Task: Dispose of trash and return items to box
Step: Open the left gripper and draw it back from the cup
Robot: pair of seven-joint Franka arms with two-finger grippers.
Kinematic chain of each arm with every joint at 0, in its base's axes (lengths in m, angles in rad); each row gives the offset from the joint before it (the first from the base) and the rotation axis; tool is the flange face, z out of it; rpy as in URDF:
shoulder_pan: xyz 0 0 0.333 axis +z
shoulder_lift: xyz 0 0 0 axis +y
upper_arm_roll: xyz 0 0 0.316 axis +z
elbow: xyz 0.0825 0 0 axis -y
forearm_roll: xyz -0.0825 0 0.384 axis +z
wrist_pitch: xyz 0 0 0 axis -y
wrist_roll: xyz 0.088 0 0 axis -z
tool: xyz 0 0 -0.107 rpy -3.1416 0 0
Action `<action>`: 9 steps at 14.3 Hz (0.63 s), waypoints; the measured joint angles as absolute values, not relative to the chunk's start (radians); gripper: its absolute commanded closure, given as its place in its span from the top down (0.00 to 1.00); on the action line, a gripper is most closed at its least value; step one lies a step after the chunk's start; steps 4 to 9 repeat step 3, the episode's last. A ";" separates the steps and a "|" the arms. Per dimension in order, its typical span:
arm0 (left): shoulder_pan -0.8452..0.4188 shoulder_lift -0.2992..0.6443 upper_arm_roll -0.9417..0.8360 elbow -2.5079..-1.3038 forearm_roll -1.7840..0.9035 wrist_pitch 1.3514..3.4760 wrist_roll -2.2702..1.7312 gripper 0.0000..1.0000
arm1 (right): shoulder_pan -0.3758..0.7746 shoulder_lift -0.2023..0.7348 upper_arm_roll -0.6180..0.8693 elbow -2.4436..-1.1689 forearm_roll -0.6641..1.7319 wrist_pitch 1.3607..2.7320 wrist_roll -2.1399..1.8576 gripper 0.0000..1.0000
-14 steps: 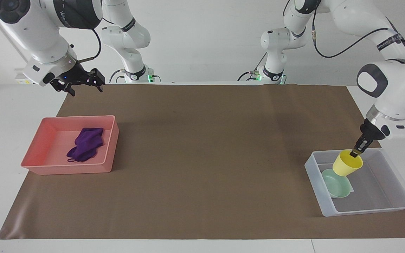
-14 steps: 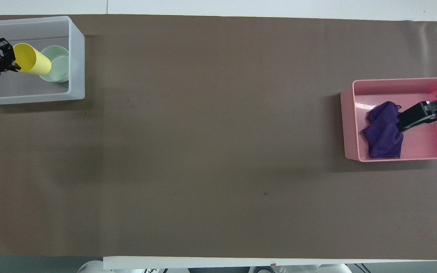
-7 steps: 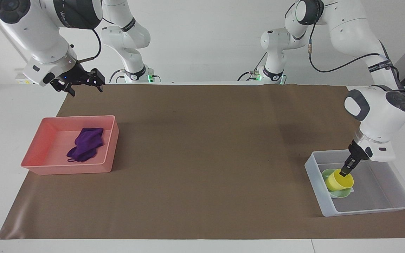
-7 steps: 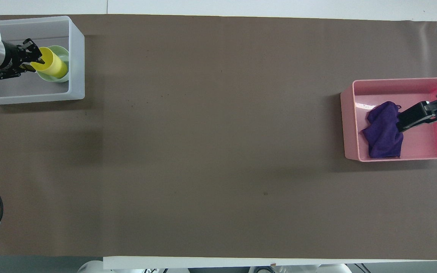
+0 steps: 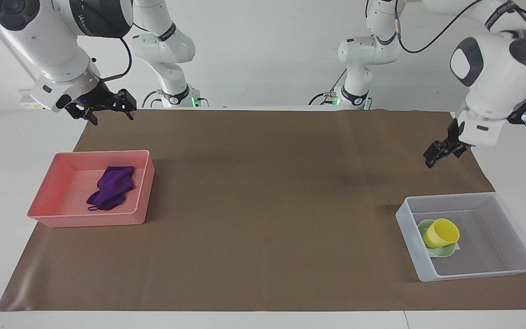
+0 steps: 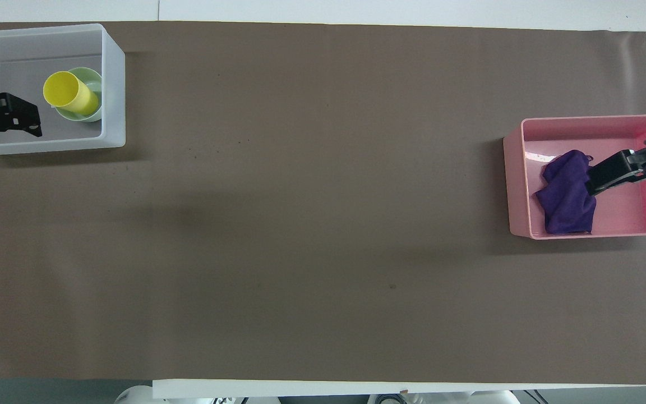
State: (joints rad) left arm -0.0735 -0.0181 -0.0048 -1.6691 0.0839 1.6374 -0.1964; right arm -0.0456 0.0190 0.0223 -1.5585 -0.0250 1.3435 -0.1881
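Cup [image 5: 443, 231] now sits in the bowl [image 5: 437, 249] inside the box [image 5: 514, 246], lower right; left claw [image 5: 436, 152] has let go, lifted away, fingers apart. Right claw [image 5: 107, 108] waits, also apart. Task looks finished.

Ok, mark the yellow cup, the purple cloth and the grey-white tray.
yellow cup [image 5: 444, 231]: facing view, on its open mouth.
purple cloth [image 5: 110, 187]: facing view, middle of the wad.
grey-white tray [image 5: 486, 251]: facing view, bare floor.
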 measured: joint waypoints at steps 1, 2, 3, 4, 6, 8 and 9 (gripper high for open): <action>-0.073 -0.066 -0.004 -1.671 0.084 1.610 -0.156 1.00 | -0.045 0.019 0.023 -1.559 -0.025 1.344 -0.188 1.00; -0.073 -0.103 -0.003 -1.668 0.079 1.594 -0.129 1.00 | -0.045 0.019 0.024 -1.559 -0.025 1.344 -0.188 1.00; -0.073 -0.125 -0.003 -1.657 0.066 1.571 -0.108 1.00 | -0.045 0.019 0.026 -1.559 -0.025 1.344 -0.188 1.00; -0.073 -0.125 -0.003 -1.657 0.066 1.571 -0.108 1.00 | -0.045 0.019 0.026 -1.559 -0.025 1.344 -0.188 1.00; -0.073 -0.125 -0.003 -1.657 0.066 1.571 -0.108 1.00 | -0.045 0.019 0.026 -1.559 -0.025 1.344 -0.188 1.00; -0.073 -0.125 -0.003 -1.657 0.066 1.571 -0.108 1.00 | -0.045 0.019 0.026 -1.559 -0.025 1.344 -0.188 1.00; -0.073 -0.125 -0.003 -1.657 0.066 1.571 -0.108 1.00 | -0.045 0.019 0.026 -1.559 -0.025 1.344 -0.188 1.00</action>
